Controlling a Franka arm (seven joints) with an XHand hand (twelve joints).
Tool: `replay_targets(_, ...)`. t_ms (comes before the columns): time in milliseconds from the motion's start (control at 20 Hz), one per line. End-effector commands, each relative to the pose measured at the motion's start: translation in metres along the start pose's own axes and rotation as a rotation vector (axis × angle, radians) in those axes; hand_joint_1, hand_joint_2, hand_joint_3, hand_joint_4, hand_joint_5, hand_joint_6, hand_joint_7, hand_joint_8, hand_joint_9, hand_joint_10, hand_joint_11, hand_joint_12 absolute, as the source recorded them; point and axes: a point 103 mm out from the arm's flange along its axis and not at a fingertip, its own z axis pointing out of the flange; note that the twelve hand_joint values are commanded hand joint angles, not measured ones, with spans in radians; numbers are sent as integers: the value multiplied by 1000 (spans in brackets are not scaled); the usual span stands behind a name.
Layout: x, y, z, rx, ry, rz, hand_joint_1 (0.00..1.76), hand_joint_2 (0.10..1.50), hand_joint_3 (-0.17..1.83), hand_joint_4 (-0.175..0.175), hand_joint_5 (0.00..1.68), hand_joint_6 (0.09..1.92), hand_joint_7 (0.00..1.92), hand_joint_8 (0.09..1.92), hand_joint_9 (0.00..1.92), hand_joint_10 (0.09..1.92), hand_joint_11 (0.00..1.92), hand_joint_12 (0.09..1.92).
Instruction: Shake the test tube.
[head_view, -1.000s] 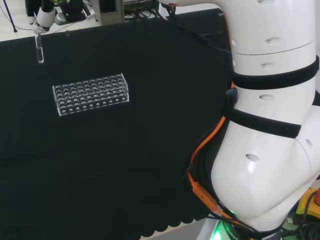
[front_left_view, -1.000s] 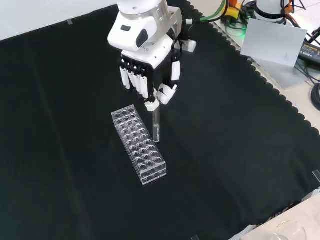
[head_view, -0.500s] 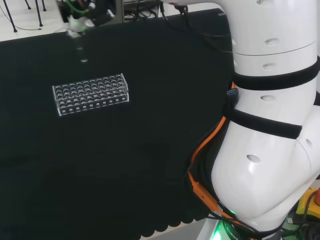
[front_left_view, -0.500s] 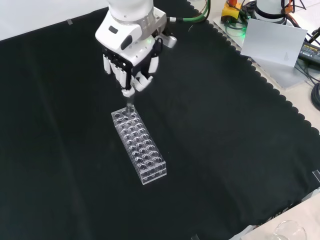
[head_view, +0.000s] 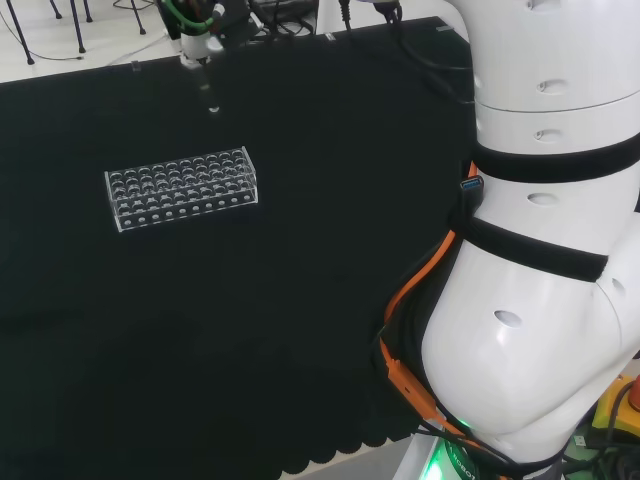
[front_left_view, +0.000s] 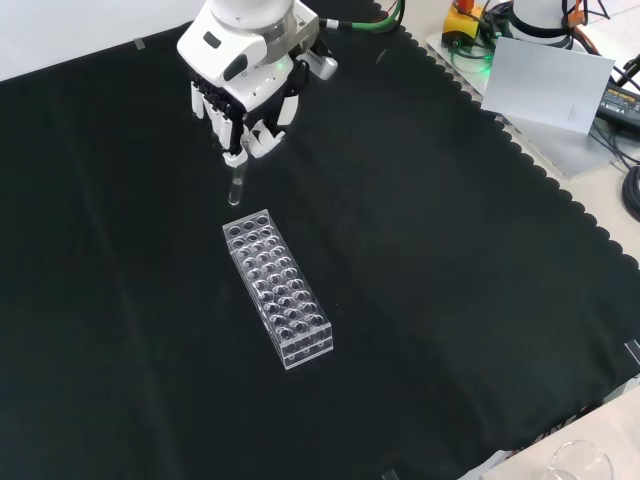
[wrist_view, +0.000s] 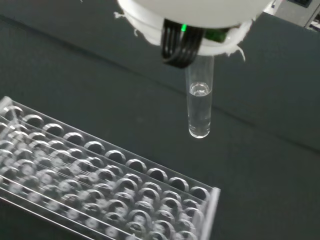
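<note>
A clear test tube (front_left_view: 236, 188) hangs upright from the hand (front_left_view: 243, 100), whose fingers are curled round its top. It hangs above the cloth, just beyond the far end of the clear test tube rack (front_left_view: 278, 290). In the head view the hand (head_view: 200, 40) holds the tube (head_view: 210, 95) above and behind the rack (head_view: 182, 188). In the wrist view the tube (wrist_view: 200, 107) hangs free of the rack (wrist_view: 100, 192), and clear liquid seems to fill its lower part. The rack's holes look empty.
The arm's white links (head_view: 540, 250) take up the right of the head view. A grey plate (front_left_view: 550, 90) and cables lie past the cloth's scalloped right edge in the front view. A clear glass vessel (front_left_view: 580, 465) stands at the bottom right corner.
The hand has carried the tube from beside the rack to beyond its far end: upward in the front view, rightward in the head view. The rack has not moved.
</note>
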Motion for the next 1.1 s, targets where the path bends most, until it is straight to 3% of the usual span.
replay_targets(50, 68, 12, -24, -36, 252, -55, 1334, 664, 603, -175, 1356, 192, 1390, 711, 1547, 884, 1258, 1170)
replay_targets(200, 111, 21, -45, -58, 290, -145, 1334, 664, 603, -175, 1357, 192, 1390, 712, 1547, 884, 1259, 1170)
replay_targets(350, 147, 29, -64, -96, 271, -222, 1334, 664, 603, -175, 1357, 191, 1390, 712, 1547, 884, 1259, 1170)
replay_targets(450, 159, 33, -73, -109, 233, -242, 1334, 665, 603, -175, 1357, 190, 1389, 712, 1547, 884, 1259, 1170)
replay_targets(550, 157, 38, -76, -111, 194, -234, 1334, 665, 603, -175, 1357, 190, 1389, 712, 1547, 885, 1259, 1171)
replay_targets(800, 105, 37, -53, -70, 109, -127, 1334, 665, 602, -175, 1358, 188, 1389, 712, 1548, 885, 1260, 1171)
replay_targets(1100, -18, 9, -6, 18, 43, 82, 1334, 665, 602, -175, 1359, 186, 1389, 712, 1548, 885, 1260, 1171)
